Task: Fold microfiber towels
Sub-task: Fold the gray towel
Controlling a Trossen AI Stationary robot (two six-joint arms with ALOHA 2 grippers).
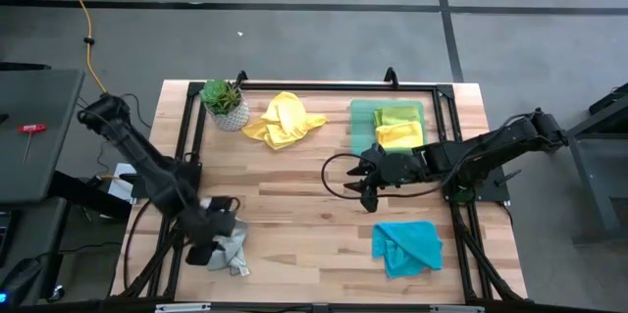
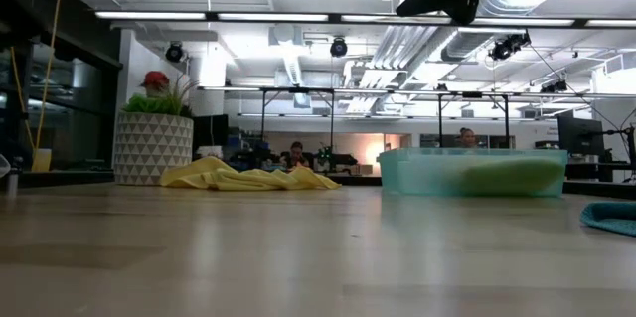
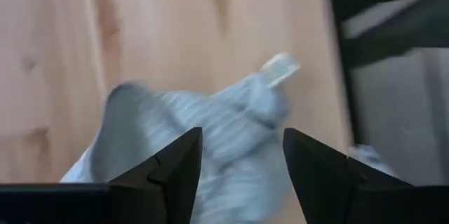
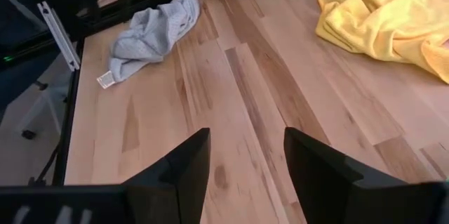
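A crumpled grey microfiber towel [image 1: 234,252] lies near the table's near left corner. My left gripper [image 1: 208,249] hovers open just above its left side, and the cloth [image 3: 210,129] shows beyond the spread fingers [image 3: 242,147]. My right gripper [image 1: 365,183] is open over the bare middle of the table, holding nothing [image 4: 245,147]. A crumpled yellow towel [image 1: 283,120] lies at the far side. A loosely folded teal towel [image 1: 407,246] rests at the near right. Folded lime-green [image 1: 397,114] and yellow [image 1: 399,136] towels sit in the green tray [image 1: 361,125].
A potted plant [image 1: 224,102] stands at the far left corner, beside the yellow towel [image 2: 248,176]. The tray [image 2: 472,170] is at the far right. A black frame [image 1: 294,85] borders the table. Bare wood lies between the grey towel [image 4: 151,31] and my right gripper.
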